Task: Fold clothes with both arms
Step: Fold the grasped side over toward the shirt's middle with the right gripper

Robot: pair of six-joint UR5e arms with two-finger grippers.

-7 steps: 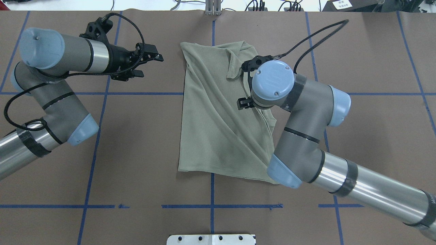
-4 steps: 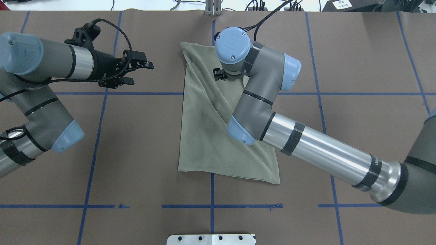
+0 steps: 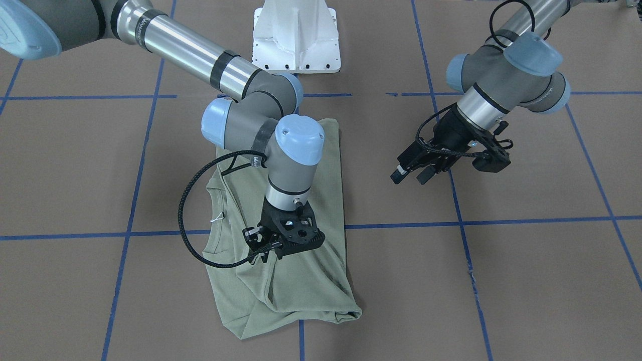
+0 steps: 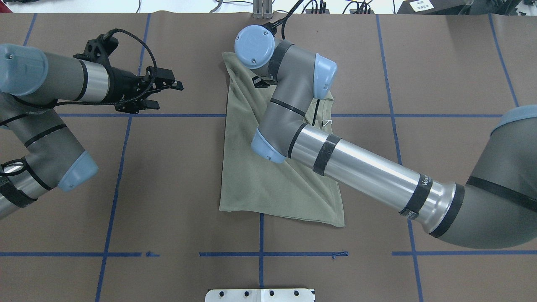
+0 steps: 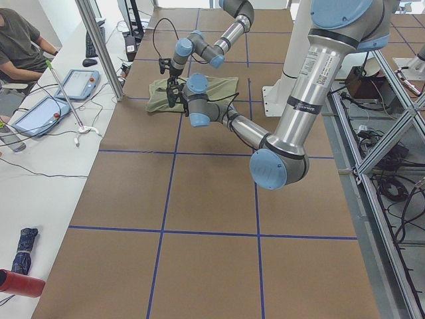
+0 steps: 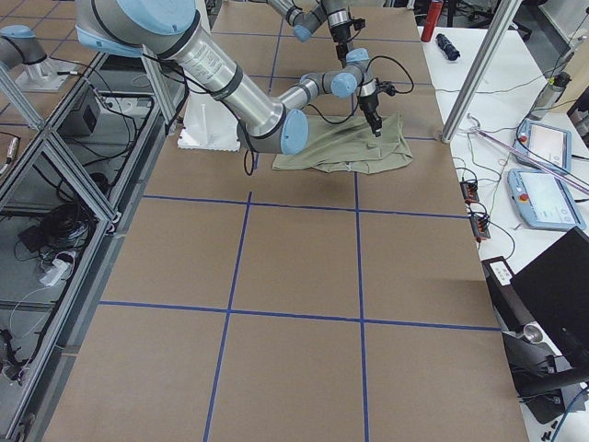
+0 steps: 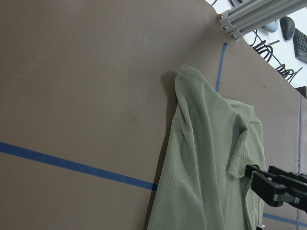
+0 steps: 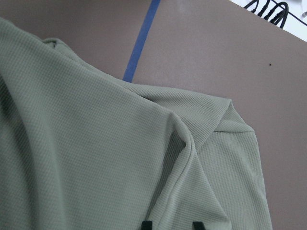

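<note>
Now my right arm (image 4: 361,167) is reaching across the shirt (image 4: 251,180), wrist tilted down near its far edge. My right pincer (image 3: 262,253) is closing over a raised ridge of the knit: the cloth is still lying under the tips in the front-facing view, and in the wrist view both black tips are showing at the bottom edge with a fold running up between them.

The shirt is lying mid-worktop (image 4: 176,176) on the far half, one side doubled over the other in a long diagonal crease, the hem sitting across the centre tape line (image 4: 260,239). The collar (image 3: 214,198) and white neck tag (image 3: 218,216) are peeking out on my right.

My left pincer (image 3: 410,176) is hovering well apart from the shirt, fingers spread, gripping nothing.
</note>
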